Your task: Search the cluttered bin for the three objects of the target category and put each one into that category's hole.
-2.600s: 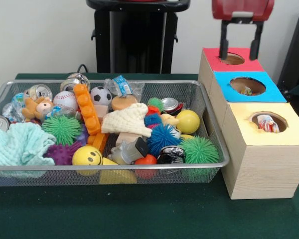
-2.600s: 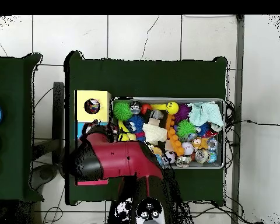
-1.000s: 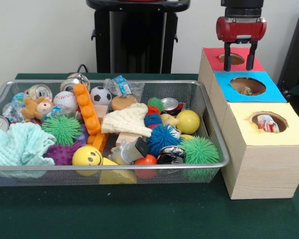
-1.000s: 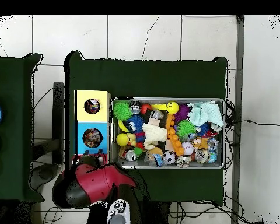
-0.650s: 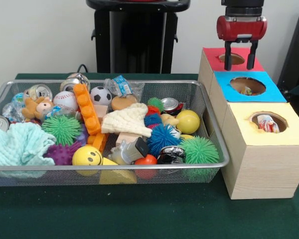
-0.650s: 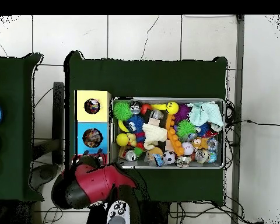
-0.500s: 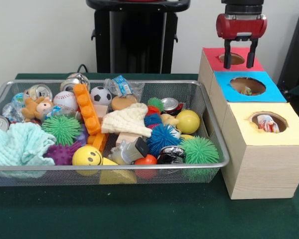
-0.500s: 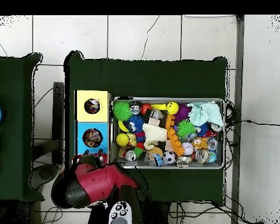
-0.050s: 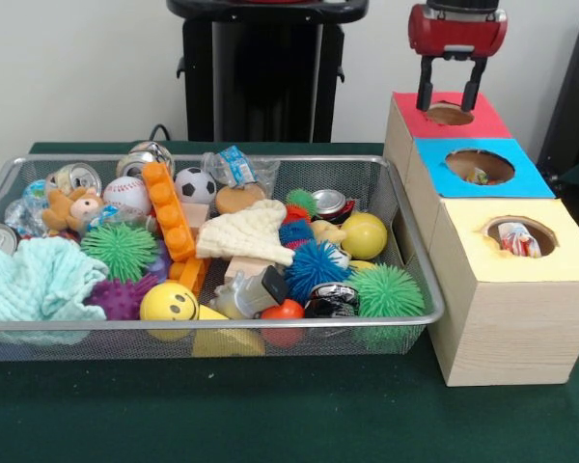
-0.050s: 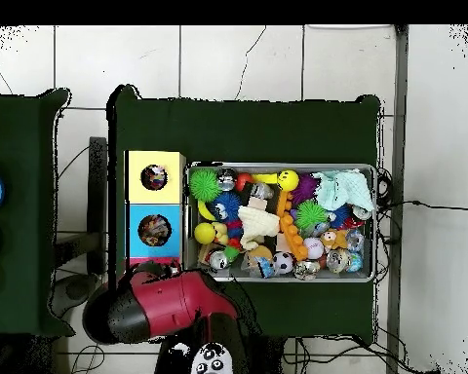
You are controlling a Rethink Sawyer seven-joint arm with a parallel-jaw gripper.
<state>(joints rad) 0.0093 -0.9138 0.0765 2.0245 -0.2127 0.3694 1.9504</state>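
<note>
The red and black gripper (image 9: 449, 98) is seen hanging above the hole of the red-topped wooden box (image 9: 410, 118), its two dark fingers (image 9: 426, 89) spread apart and nothing held between them. The red-topped box stands farthest in a row of three wooden boxes at the right of the front view; touching it on the near side is the blue-topped box (image 9: 521, 179), with something small lying in its hole, and nearest is the yellow-topped box (image 9: 569, 256), with a wrapped item visible in its hole. Just left of the boxes the wire mesh bin (image 9: 427, 311) is set on the green table (image 9: 299, 415), crowded with toys. Noted inside it: a blue spiky ball (image 9: 318, 267), a green spiky ball (image 9: 386, 291), a plain yellow ball (image 9: 365, 234), a yellow smiley ball (image 9: 168, 302), a cream knitted cloth (image 9: 248, 234), an orange block strip (image 9: 168, 212), a soccer ball (image 9: 194, 184), a baseball (image 9: 127, 193), crushed cans (image 9: 75, 177) and a mint green cloth (image 9: 37, 282) at the left end. In the overhead view the red arm (image 10: 165, 302) covers the red-topped box.
</note>
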